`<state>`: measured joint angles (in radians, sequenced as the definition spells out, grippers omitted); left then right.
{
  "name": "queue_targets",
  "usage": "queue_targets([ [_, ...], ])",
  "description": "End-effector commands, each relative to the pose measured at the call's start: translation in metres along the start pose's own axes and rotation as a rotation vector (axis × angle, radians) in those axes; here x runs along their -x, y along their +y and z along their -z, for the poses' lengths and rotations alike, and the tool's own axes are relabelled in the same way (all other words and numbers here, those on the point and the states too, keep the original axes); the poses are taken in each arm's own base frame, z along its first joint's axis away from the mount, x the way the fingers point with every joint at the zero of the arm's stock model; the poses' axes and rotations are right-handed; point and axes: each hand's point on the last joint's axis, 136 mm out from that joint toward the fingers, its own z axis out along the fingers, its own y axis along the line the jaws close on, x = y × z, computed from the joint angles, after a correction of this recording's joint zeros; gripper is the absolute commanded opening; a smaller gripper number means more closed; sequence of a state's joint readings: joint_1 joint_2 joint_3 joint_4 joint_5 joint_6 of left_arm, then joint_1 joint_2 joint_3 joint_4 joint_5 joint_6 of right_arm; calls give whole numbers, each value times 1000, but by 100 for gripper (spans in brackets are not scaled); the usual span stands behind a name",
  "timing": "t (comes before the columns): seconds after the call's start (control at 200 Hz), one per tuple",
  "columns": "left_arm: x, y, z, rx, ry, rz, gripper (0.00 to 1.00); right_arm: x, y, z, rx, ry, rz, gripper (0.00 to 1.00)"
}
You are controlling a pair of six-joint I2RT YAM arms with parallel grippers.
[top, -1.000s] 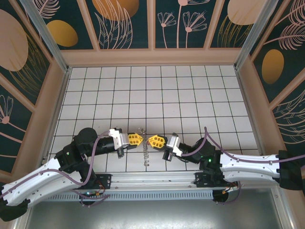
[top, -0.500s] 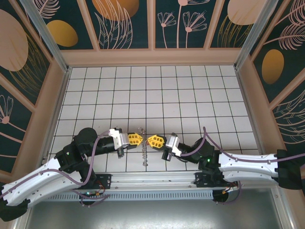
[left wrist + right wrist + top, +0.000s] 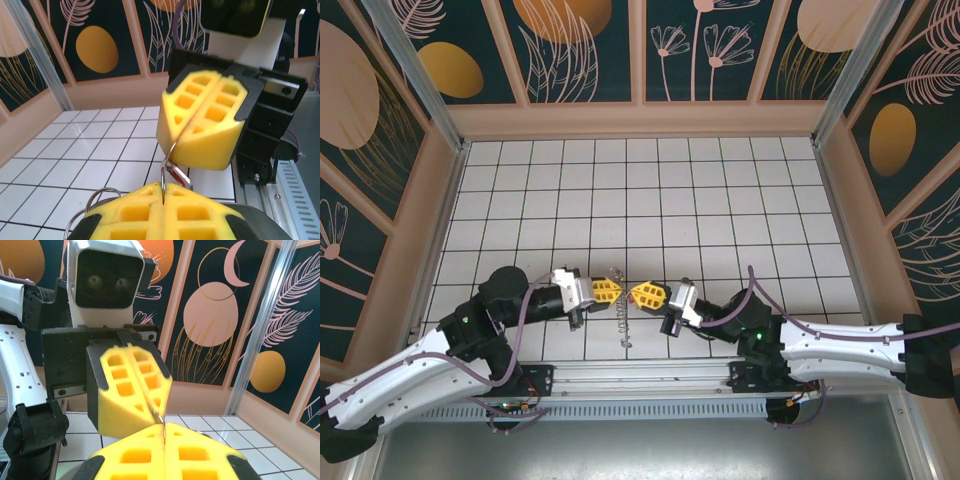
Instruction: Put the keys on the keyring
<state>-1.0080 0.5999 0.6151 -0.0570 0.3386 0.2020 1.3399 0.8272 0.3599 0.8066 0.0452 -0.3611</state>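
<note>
**Both grippers closed on the keyring at the near edge**

Top view: the left gripper (image 3: 611, 292) and the right gripper (image 3: 638, 295) meet almost tip to tip close to the near edge of the worktop (image 3: 670, 190), just ahead of the arm bases. The keyring (image 3: 623, 320) shows between them as a thin grey strand running toward that edge. At this size the state of the jaws cannot be read. The tiled worktop beyond and to both sides lies open up to the wooden walls (image 3: 640, 118).

Left wrist view: the left gripper's jaws are together, clamped on a keyring wire that rises from their seam. The red key (image 3: 176, 174) sits at that wire, in the gap between the two pairs of jaws and just below the right gripper's tips. The right gripper's jaws are also together, with a thin wire loop pinched in their seam. Small silver loops (image 3: 92, 200) spill out beside the left jaws.

Right wrist view: both pairs of jaws again appear pressed together, with a fine wire standing at the seam of the nearer pair.
</note>
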Motion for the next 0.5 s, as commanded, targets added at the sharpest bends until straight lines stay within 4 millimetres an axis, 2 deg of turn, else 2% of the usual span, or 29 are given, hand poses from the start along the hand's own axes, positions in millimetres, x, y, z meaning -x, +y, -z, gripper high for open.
queue_targets([
  [0.0, 4, 0, -6, -15, 15, -16, 0, 15, -10, 3, -40, -29, 4, 0],
  [0.29, 1, 1, -11, -26, 42, -24, 0, -1, -18, 14, -66, 73, -13, 0],
  [0.495, -10, 7, -13, 15, 68, -2, 0, -25, -32, 26, -142, 173, -65, 0],
])
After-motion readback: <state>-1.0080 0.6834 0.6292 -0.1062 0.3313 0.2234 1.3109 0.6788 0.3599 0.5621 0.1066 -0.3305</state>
